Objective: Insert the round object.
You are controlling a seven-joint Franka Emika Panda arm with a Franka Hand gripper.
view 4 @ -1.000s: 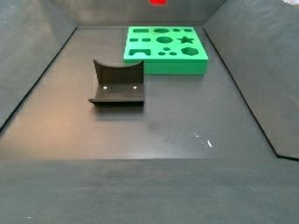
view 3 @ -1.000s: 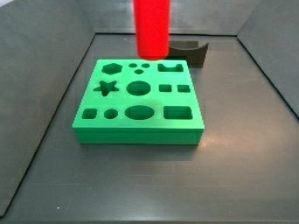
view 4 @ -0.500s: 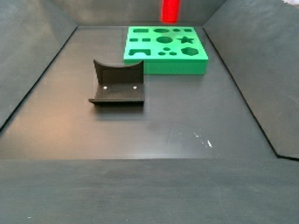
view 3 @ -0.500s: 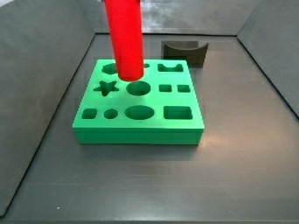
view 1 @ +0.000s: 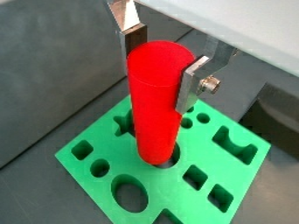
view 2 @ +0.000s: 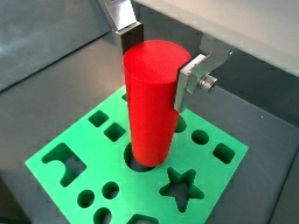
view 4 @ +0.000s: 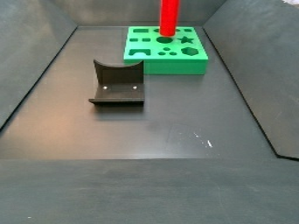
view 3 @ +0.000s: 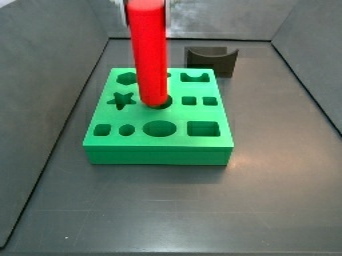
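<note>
Round object [view 1: 158, 101]: tall, smooth, bright red cylinder with flat round top, upright in both wrist views, its lower end at the mouth of the central round hole of the flat green block with shaped cut-outs [view 2: 222, 166]; whether it has entered the hole cannot be told. Gripper [view 2: 156, 54]: above the block, flat silver fingers [view 2: 191, 80] closed against opposite sides of the cylinder near its top. Dark grey block with curved notch [view 4: 117, 84]: on the dark floor [view 4: 163, 157], close to the green block in a side view.
</note>
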